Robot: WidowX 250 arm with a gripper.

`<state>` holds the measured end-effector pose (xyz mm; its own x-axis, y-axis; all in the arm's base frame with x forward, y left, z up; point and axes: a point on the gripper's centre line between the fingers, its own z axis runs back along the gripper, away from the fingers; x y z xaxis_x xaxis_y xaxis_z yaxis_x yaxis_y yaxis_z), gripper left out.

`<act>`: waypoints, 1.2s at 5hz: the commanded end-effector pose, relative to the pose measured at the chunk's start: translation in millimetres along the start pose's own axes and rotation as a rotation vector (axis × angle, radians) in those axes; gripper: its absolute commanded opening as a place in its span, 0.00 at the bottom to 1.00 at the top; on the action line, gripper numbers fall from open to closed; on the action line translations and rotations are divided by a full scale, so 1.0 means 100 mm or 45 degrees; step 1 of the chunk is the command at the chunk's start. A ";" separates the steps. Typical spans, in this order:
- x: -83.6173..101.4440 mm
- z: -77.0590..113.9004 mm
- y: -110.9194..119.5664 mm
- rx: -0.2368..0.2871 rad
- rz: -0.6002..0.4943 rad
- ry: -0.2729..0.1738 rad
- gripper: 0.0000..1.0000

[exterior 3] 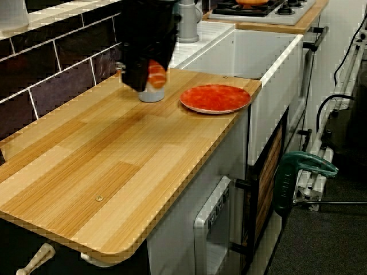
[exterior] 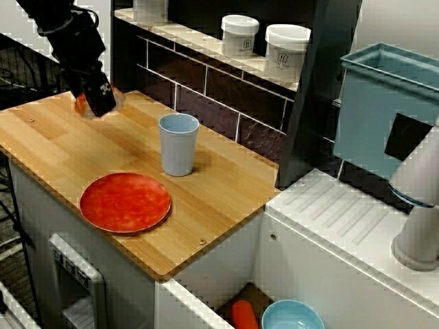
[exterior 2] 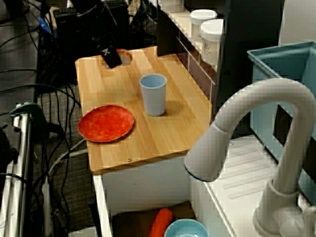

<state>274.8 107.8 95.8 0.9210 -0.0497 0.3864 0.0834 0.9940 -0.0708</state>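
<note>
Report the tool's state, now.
Tool: closed on a small orange object, just above the wooden counter.

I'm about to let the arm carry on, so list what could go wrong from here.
1. The gripper hangs low near the far edge of the counter with a small orange thing. How firmly it is held is unclear, so it could drop off that edge.
2. The blue cup stands upright beside the red plate; a low sweep that way might tip it.
</note>
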 end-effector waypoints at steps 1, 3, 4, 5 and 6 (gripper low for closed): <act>0.03 -0.08 0.42 0.141 0.046 -0.043 0.00; -0.03 -0.26 0.52 0.166 0.059 -0.001 1.00; -0.06 -0.31 0.43 0.151 0.030 0.030 1.00; -0.10 -0.31 0.40 0.138 0.024 0.038 1.00; -0.11 -0.29 0.42 0.107 0.039 0.049 1.00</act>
<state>289.1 141.3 51.5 0.9496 -0.0122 0.3133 0.0241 0.9991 -0.0339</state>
